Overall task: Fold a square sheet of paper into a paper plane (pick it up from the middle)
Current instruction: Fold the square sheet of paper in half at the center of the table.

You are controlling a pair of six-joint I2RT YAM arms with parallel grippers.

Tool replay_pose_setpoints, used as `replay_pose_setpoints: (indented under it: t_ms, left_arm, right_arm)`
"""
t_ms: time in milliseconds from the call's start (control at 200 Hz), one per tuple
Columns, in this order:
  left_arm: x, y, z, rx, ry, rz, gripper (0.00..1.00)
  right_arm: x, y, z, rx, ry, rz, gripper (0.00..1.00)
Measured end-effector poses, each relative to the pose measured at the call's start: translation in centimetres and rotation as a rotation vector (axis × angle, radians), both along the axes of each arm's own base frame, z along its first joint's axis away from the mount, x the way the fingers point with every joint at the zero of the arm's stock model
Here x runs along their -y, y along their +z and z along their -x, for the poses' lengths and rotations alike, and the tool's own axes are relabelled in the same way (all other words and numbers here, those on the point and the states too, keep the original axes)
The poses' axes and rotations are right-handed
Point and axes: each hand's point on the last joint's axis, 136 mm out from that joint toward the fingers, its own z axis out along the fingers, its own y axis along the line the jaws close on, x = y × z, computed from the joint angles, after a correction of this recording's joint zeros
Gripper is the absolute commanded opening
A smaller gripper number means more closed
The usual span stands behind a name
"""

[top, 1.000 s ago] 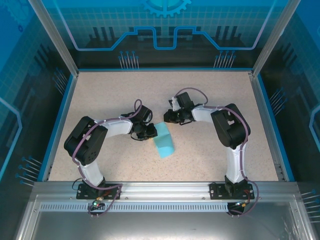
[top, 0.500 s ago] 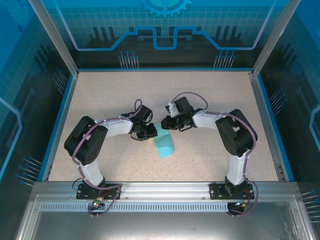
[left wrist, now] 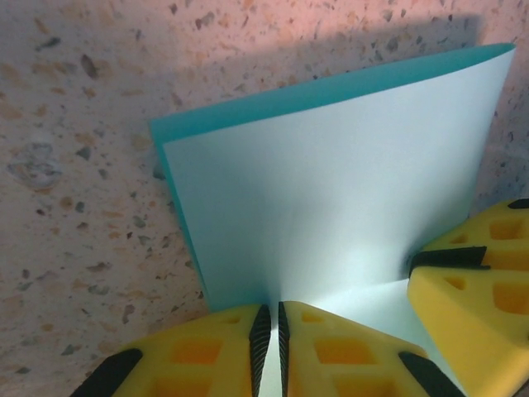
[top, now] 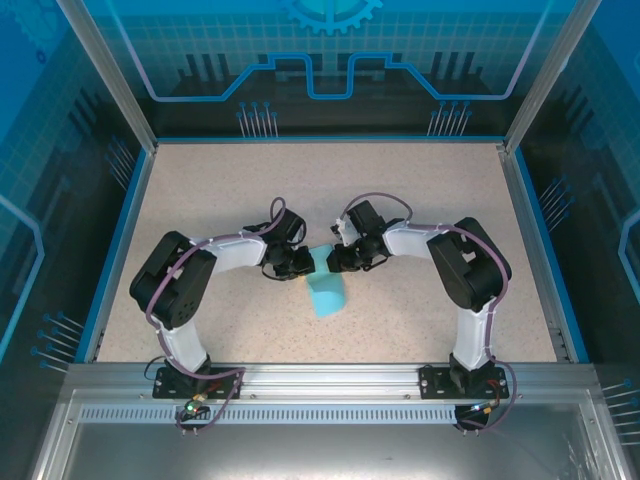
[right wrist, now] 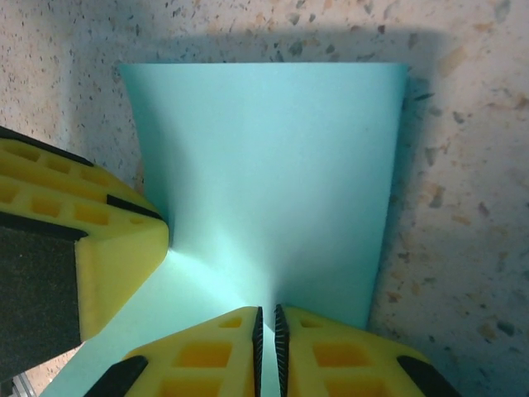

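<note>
Table (top: 200, 210): a speckled tan top with a blue rim. See-through blue walls (top: 60, 150) stand round it.

Sheet of paper (top: 326, 292): light blue and folded over, so two layers lie one on the other. It sits near the middle of the table. One end points to the table's near edge. I cannot tell if all of it rests flat on the table.

Left gripper (left wrist: 270, 318): just left of the table's middle. Its yellow fingers (left wrist: 347, 347) are squeezed almost together, with only a thin crack between them. They pinch the end of the sheet of paper that is closer to the table's far edge. The right gripper (top: 337, 263) sits close beside it.

Right gripper: just right of the table's middle. Its fingers are pressed almost together too. They pinch that same end of the sheet of paper, and a yellow finger of the left gripper sits close by on the paper.
</note>
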Motion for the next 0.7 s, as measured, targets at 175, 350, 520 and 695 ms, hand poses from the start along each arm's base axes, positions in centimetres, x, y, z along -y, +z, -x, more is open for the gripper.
replay_pose_setpoints:
  t_ms: [175,350,520,695]
  left_arm:
    - [0.0,0.0,0.0,-0.006,-0.006,-0.013,0.17]
    - [0.0,0.0,-0.1,-0.011,-0.022,-0.023,0.17]
    - [0.0,0.0,-0.1,-0.014,-0.027,-0.027,0.17]
    - [0.0,-0.1,-0.1,-0.017,-0.028,-0.029,0.17]
  right_arm:
    - [0.1,-0.1,0.3,0.006,0.029,0.003,0.15]
    - [0.2,-0.2,0.8,0.012,0.051,0.001,0.15]
    - [0.8,0.0,1.8,0.004,0.058,0.005,0.16]
    - [0.7,0.5,2.8,-0.02,0.049,0.012,0.16]
